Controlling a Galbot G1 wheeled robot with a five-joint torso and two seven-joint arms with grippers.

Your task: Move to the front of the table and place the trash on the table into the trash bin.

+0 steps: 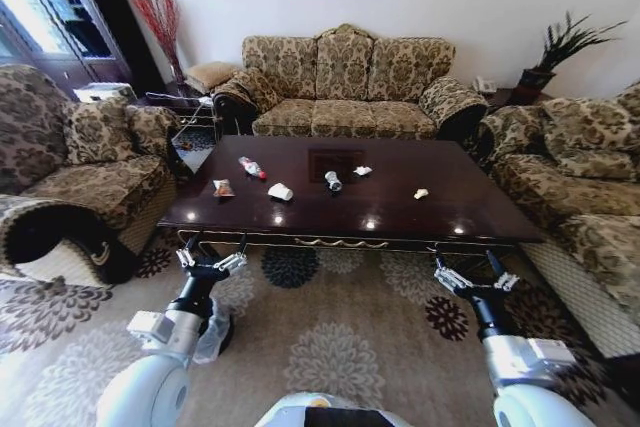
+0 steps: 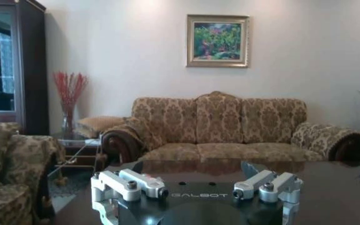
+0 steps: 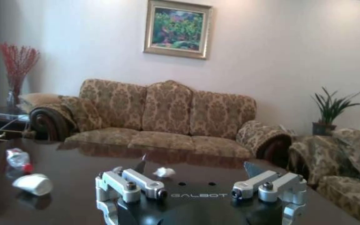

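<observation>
Where the dark glossy table (image 1: pixel 400 209) stretches crosswise before the robot, the trash lies scattered over its left and middle: a clear bottle (image 1: pixel 252 167) with a red cap, long axis slanting, cap toward the robot's right and nearer edge; a snack wrapper (image 1: pixel 223 188) left of it; a white crumpled wad (image 1: pixel 281 191) just right of that; a crushed silver can (image 1: pixel 333 181) near the centre inlay, lying roughly front to back; two small paper bits (image 1: pixel 362 171) (image 1: pixel 421 193) farther right. All sit apart from one another. Low beside the left arm there is a pale plastic-lined shape — possibly the trash bin (image 1: pixel 212 337), though mostly hidden. The left gripper (image 1: pixel 211 263) and right gripper (image 1: pixel 474 281) hover just short of the table's near edge, fingers spread wide — both empty. Patterned sofas (image 1: pixel 345 82) ring the table.
</observation>
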